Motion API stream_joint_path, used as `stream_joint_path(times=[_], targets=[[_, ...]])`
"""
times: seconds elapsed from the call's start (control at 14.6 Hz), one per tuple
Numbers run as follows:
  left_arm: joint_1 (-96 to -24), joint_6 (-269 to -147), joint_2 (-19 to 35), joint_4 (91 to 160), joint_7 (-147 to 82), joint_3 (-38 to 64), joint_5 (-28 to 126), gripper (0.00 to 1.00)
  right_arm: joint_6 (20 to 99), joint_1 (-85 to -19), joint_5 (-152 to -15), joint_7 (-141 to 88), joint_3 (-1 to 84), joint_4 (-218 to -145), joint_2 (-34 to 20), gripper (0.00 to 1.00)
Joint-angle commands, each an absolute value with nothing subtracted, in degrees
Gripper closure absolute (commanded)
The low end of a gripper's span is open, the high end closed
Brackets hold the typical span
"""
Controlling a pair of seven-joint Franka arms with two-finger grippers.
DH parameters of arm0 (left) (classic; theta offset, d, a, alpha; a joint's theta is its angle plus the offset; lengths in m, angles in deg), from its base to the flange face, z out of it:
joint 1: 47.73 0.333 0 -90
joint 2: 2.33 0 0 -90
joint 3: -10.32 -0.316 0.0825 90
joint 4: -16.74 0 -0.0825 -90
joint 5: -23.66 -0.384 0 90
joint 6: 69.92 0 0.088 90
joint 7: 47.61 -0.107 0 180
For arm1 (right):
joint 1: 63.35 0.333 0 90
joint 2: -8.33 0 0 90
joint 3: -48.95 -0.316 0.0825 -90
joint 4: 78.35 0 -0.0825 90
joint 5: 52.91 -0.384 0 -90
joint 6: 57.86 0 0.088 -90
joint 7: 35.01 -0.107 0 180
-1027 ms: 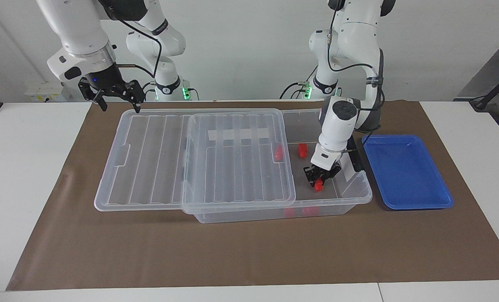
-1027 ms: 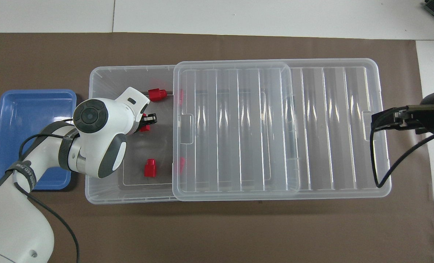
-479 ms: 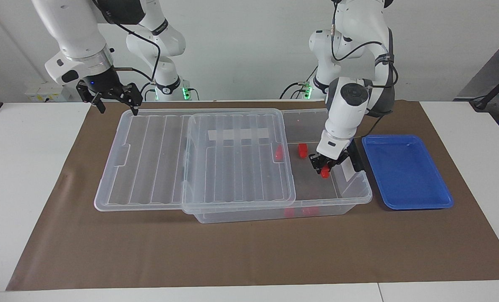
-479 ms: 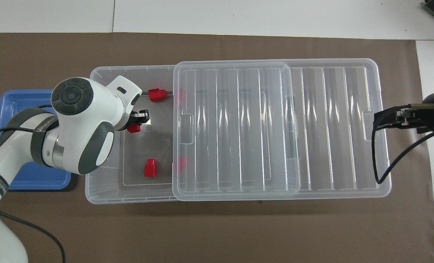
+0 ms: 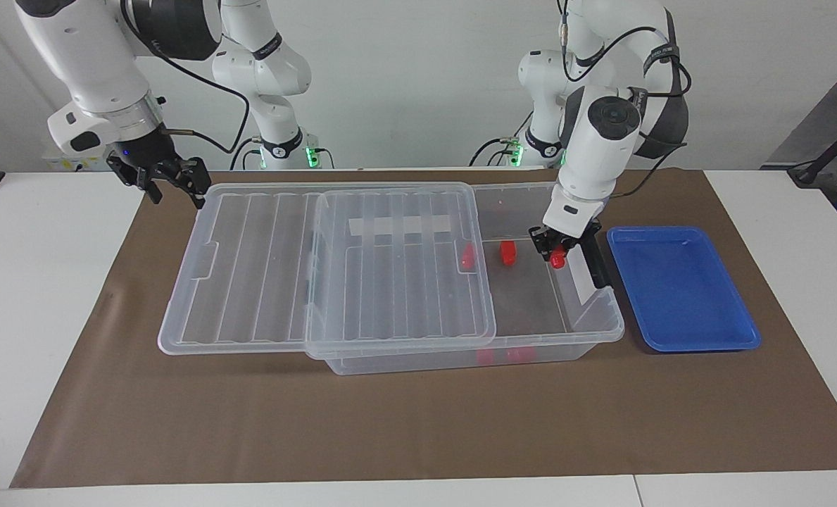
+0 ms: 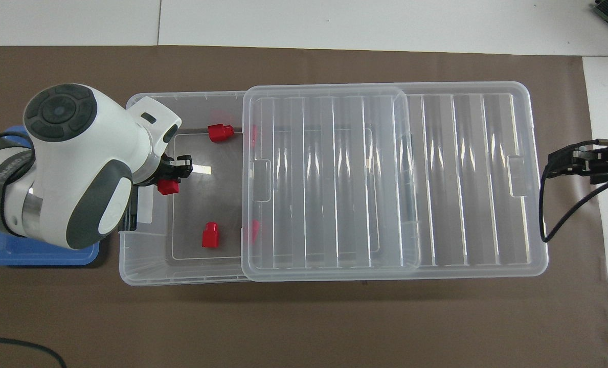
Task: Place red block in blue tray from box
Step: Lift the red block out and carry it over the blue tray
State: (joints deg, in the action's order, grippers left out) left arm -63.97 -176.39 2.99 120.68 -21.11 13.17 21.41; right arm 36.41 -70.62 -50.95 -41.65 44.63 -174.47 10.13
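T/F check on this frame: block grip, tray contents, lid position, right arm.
1. The left gripper holds a red block over the box. True.
2. The blue tray already has a block in it. False: it holds nothing.
3. The lid covers the whole box. False: it is slid toward the right arm's end, leaving the tray-side part uncovered.
4. Another red block lies on the box floor. True.
5. The right gripper grips the lid. False: it hangs near the lid's corner, holding nothing.

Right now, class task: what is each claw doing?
Left claw: shut on a red block, raised over the open end of the clear box.
Right claw: fingers spread, holding nothing, beside the box lid.
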Motion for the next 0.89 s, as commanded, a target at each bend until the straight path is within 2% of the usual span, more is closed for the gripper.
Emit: stream_joint_path(times=[0.0,0.07,0.21,0.55,0.82], targets=[[-61.5,-169.4,3.0,115.5,-25.0,13.3,20.4,1.0,41.2,-73.1,-50.9,-39.9,44.2,-179.1,11.8,0.93],[-60.2,-167.6,3.0,114.0,-26.9,13.3,20.4,1.0,42.9,-73.8,-50.9,-39.2,44.2,-180.3,11.8,1.0],[-57.8,-165.5,2.6,111.9,-31.0,13.2,20.4,1.0,47.5,-74.3,-50.9,-39.1,44.3,-182.8,11.8,1.0],[-47.5,-166.0,1.4,112.5,-50.2,13.3,20.4,1.0,54.8,-77.8,-50.9,-37.8,44.3,-186.3,10.2,1.0],[-40.8,-171.3,1.2,115.2,-61.6,13.2,20.4,1.0,56.2,-77.2,-50.8,-38.6,44.3,-187.9,9.3,1.0]])
